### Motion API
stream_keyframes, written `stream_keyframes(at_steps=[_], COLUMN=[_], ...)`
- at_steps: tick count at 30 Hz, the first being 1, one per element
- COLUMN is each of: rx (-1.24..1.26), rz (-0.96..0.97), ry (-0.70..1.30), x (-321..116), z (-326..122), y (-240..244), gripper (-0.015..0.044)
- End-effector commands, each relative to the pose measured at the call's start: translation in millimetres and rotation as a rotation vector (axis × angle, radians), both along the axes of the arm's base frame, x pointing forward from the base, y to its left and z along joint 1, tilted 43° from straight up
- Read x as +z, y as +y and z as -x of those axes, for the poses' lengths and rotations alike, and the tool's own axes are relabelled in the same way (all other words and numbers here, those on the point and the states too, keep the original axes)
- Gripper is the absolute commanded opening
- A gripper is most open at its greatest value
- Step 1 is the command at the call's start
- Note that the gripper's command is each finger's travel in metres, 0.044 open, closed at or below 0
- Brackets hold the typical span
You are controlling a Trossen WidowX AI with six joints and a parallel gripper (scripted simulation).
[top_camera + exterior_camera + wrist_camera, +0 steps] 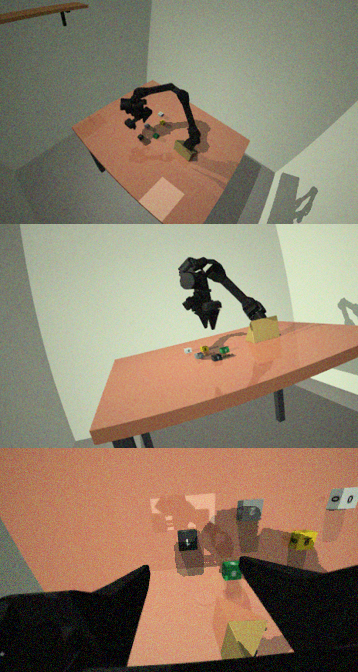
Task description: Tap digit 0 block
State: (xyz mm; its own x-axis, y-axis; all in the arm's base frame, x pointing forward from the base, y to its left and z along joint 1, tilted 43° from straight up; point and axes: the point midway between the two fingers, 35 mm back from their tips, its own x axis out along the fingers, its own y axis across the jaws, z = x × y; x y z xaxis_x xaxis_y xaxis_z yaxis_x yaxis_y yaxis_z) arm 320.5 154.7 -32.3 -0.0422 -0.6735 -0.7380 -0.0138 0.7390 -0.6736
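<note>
The white block (pixel 160 113) (pixel 187 351) (pixel 342 498) shows the digit 0 on its faces and sits near the top right corner of the wrist view. A yellow block (pixel 163 122) (pixel 204 349) (pixel 303 540), a grey block (pixel 147 126) (pixel 198 355) (pixel 250 510) with a 2, a green block (pixel 156 135) (pixel 224 350) (pixel 231 570) that seems to show an 8 and a black block (pixel 140 137) (pixel 217 357) (pixel 187 539) with a 1 stand nearby. The yellow block's digit is unclear. My gripper (pixel 209 328) (pixel 194 565) is open and empty, high above the table, touching no block.
A yellowish wedge (pixel 184 151) (pixel 264 329) (pixel 245 638) stands by the arm's base on the wooden table (pixel 116 143) (pixel 154 390). A pale square patch (pixel 162 198) lies near one table corner. A wall shelf (pixel 42 11) is far off.
</note>
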Motion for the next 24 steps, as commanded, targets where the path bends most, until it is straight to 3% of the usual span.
stream_keyframes(at_steps=[1, 7, 14, 24], rx=[-0.006, -0.006, -0.006, -0.006], rz=[-0.003, -0.003, 0.003, 0.003], ry=[0.001, 0.001, 0.001, 0.001], x=[0, 2, 75, 77], z=[0, -1, -37, -37], y=[1, -2, -85, -88], gripper=[0.0400, 0.0400, 0.0400, 0.0400])
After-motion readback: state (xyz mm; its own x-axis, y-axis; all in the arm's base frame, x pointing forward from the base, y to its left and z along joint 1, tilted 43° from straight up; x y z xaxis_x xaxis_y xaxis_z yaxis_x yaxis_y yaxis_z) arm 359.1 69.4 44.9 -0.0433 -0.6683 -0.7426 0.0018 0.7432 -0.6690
